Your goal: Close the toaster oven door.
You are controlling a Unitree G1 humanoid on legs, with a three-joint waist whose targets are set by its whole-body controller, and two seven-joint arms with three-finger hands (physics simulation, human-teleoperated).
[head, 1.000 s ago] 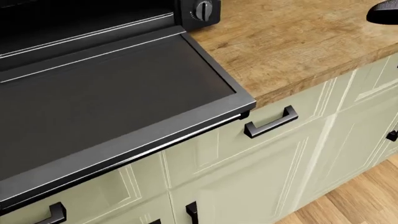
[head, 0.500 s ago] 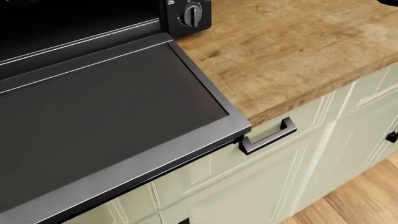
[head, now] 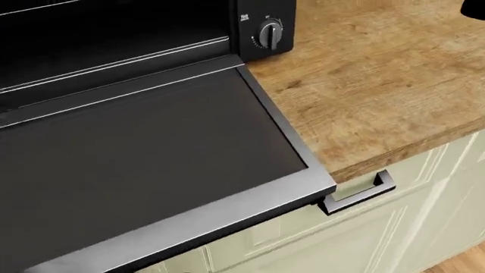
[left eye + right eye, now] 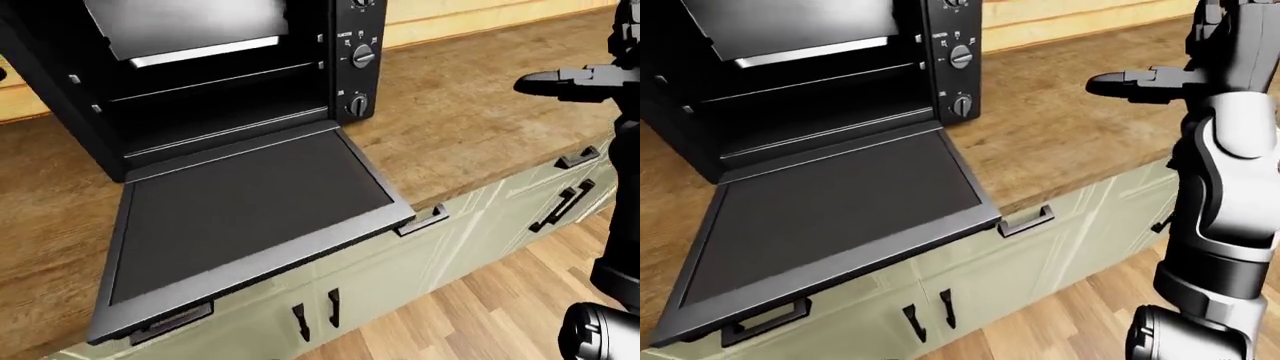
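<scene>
- A black toaster oven stands on a wooden worktop, toward the left of my left-eye view
- The toaster oven door is fully open, folded down flat and level; its far edge juts out past the worktop's edge, over the pale green cabinets below
- A drawer handle shows under the door's low left edge in my right-eye view
- Control knobs run down the oven's right-hand panel
- Inside the open cavity a wire rack and a tilted metal tray are visible
- My right hand is raised over the worktop on the right, well apart from the door, fingers stretched out straight and holding nothing
- My left hand does not show in any view
- Black bar handles sit on the cabinet fronts, above a wood plank floor
</scene>
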